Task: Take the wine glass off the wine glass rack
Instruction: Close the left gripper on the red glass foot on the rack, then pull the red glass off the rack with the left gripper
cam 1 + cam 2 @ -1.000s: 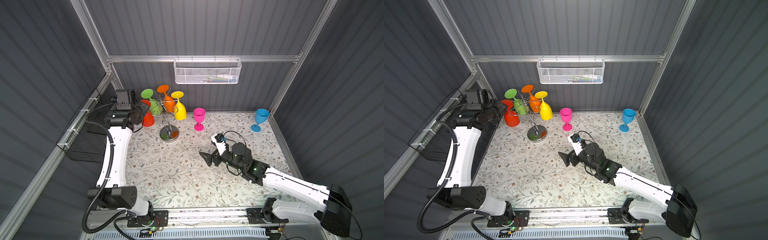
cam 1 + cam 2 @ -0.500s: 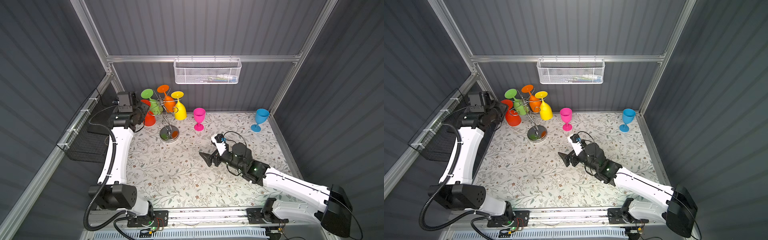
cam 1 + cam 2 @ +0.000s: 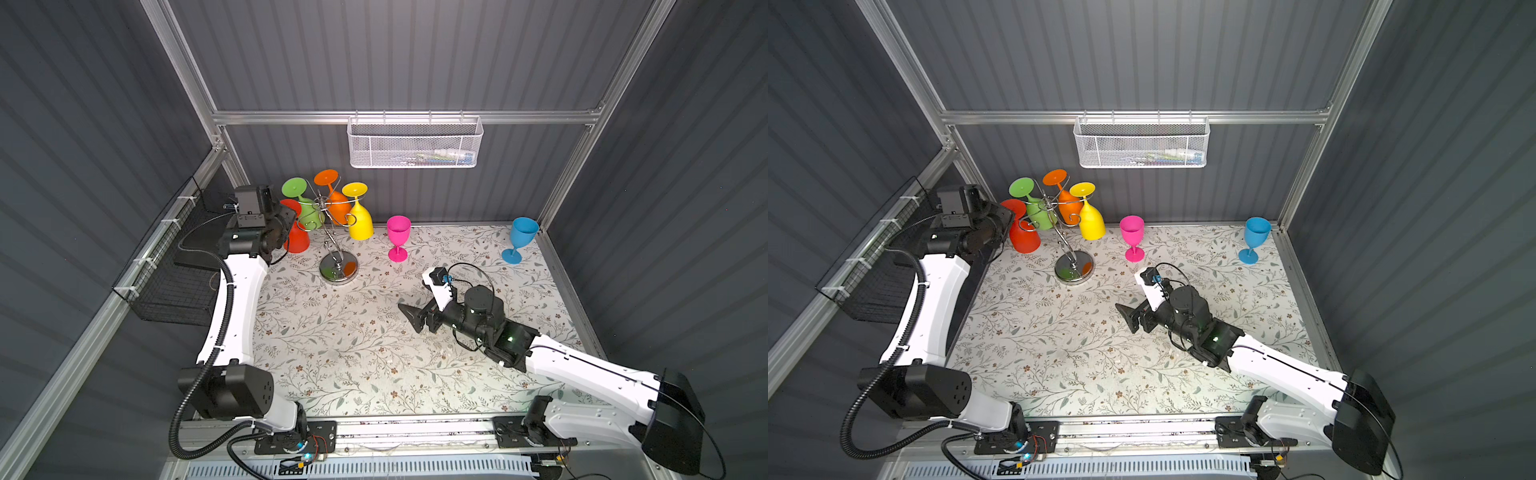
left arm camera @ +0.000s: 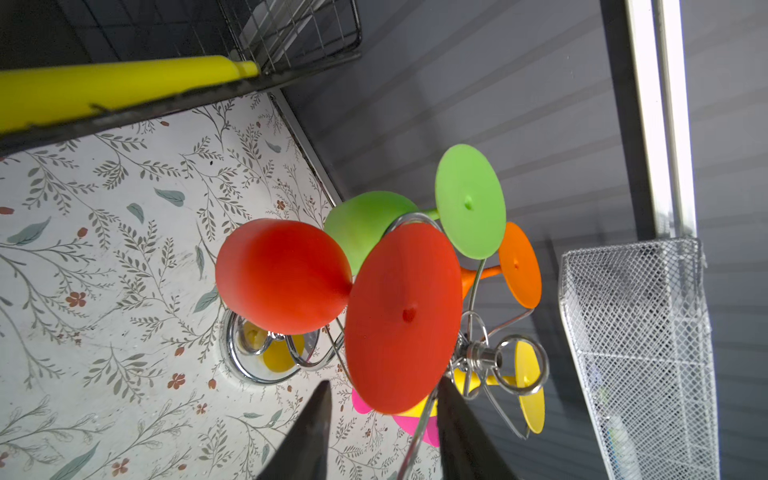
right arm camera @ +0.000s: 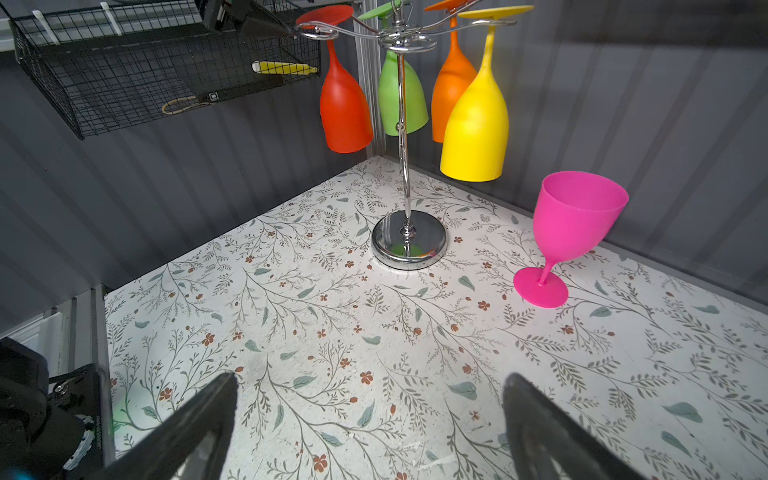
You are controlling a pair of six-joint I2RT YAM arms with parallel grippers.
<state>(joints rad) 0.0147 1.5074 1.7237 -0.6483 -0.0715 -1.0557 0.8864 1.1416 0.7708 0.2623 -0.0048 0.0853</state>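
Currently poised w/ left gripper [image 4: 383,382] at the red glass [image 4: 282,276]: jaws part-way apart, rim of its foot disc between the tips, no firm pinch visible yet. Hangs bowl-down from a curled arm of the rack [image 3: 337,266], near back-left corner of the table [image 3: 332,353], green glass [image 4: 365,224] just beside it, orange glass [image 5: 451,87] & yellow glass [image 5: 476,124] further round. Right gripper [image 5: 372,378] spread wide, empty, well above mid-table, well apart from rack.

Risks, judged from here:
- Pinching only the thin disc edge: likely to slip, or to set the bowl swinging once lifted.
- Pulling straight up or sideways w/o first sliding the stem out past the curl: could snag, then drag or tip the whole rack, esp. w/ base unsteadied.
- Could also bump the green neighbour off its arm w/ a swinging bowl.

Pink glass [image 5: 577,216] & blue glass [image 3: 521,237] upright on table, prob. out of harm's way.
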